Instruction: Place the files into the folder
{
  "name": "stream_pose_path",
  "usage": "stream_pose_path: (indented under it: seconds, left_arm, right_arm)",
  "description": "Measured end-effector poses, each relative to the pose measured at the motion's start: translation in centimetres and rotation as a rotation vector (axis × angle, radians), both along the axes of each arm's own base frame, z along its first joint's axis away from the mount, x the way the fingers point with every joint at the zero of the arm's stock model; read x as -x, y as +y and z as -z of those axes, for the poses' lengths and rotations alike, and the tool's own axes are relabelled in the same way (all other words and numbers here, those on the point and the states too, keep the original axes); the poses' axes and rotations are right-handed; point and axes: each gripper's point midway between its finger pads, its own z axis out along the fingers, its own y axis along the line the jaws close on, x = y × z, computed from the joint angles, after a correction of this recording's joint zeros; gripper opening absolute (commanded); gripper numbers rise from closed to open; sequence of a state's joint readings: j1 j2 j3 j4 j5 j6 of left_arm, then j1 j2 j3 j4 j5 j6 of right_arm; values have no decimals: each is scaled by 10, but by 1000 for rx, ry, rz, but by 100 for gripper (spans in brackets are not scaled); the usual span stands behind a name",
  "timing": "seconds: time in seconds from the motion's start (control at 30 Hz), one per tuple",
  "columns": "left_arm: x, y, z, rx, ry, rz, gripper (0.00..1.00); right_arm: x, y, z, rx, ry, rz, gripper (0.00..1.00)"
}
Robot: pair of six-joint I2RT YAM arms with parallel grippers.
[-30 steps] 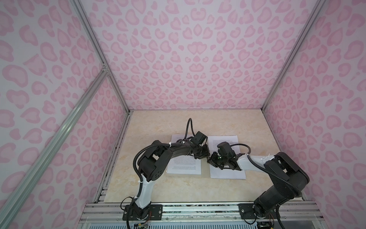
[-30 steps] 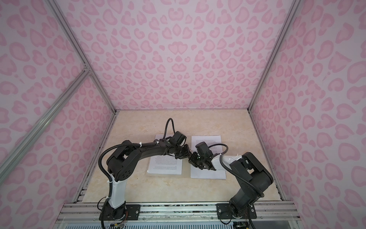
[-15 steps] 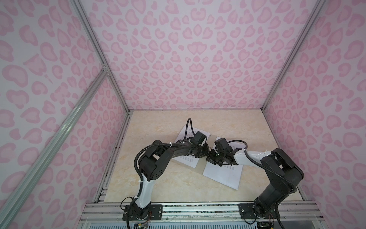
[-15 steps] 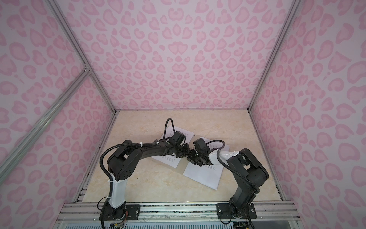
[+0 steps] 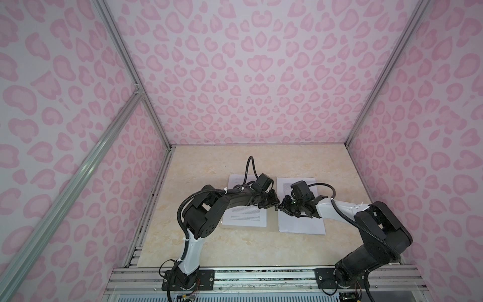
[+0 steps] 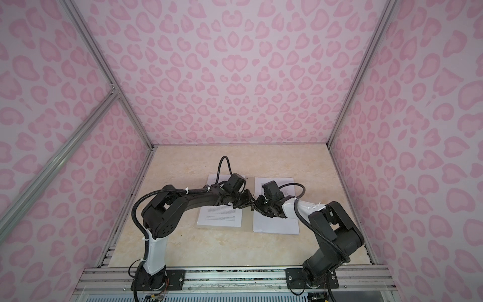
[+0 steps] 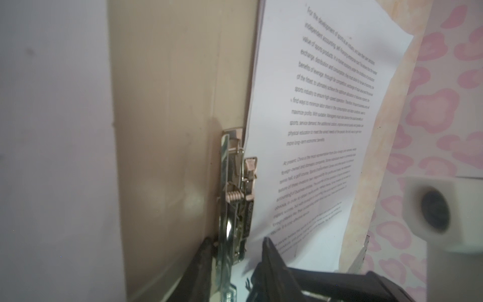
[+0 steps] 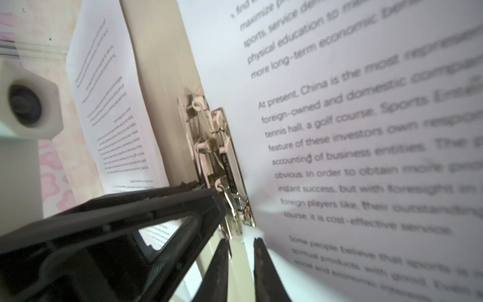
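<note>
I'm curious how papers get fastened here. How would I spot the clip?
On the beige table, white sheets lie either side of the bare middle strip of the open folder. On that strip sits the clip: unlike the paper and card around it, it is shiny metal with a coiled spring.

Spine zone of the folder (image 7: 170, 104) is crowded. The left gripper (image 5: 275, 207) and right gripper (image 5: 282, 206) are set nose to nose over it, with almost no gap seen between them in both top views. The metal clip (image 8: 214, 157) stands proud of the spine. It is straddled by the left jaws, held apart. The right jaws are parted narrowly just off its end. Both arms are stretched over the left sheets (image 5: 245, 219) and right sheets (image 5: 300, 224), so approach from the left and right is obstructed. Room is left on the far half of the table (image 5: 287, 159) and along the near strip. Three sides are closed by walls (image 5: 261, 78).
</note>
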State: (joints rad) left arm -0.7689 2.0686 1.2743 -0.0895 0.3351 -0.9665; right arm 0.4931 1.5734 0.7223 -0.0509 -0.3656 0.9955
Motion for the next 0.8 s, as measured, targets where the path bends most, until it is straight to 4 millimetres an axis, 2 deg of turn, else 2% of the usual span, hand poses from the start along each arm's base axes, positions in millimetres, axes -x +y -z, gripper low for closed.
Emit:
stream_pose_path:
  seconds: [0.13, 0.2, 0.3, 0.4, 0.47, 0.5, 0.57, 0.63, 0.7, 0.73, 0.8]
  left_arm:
    - [-4, -2, -11, -16, -5, 22, 55]
    - [-5, 2, -18, -59, -5, 34, 57]
    - [-12, 11, -37, -84, -33, 43, 70]
    - [-29, 31, -75, -85, -118, 12, 84]
    - [-40, 56, -109, -69, -198, -24, 95]
    - [-42, 76, -126, -59, -236, -46, 98]
    - [-45, 123, -148, -61, -302, -106, 98]
    - [-47, 173, -142, -106, -325, -156, 98]
    - [-46, 212, -117, -170, -285, -192, 98]
    - [-41, 228, -102, -194, -247, -200, 98]
    - [-33, 248, -82, -212, -193, -206, 98]
  right_arm:
    - [4, -7, -21, -4, -50, -14, 44]
    - [2, -15, -39, 2, -101, -17, 48]
    - [-9, -40, -61, 42, -186, 24, 59]
    - [-14, -80, -68, 102, -223, 97, 81]
    - [-15, -108, -71, 158, -247, 153, 89]
    - [-16, -120, -73, 184, -259, 175, 91]
    - [-16, -143, -73, 235, -276, 217, 97]
    - [-15, -166, -69, 288, -281, 262, 97]
    - [-13, -182, -62, 323, -271, 297, 97]
    - [-12, -190, -56, 335, -263, 313, 97]
    - [-10, -197, -46, 342, -242, 327, 97]
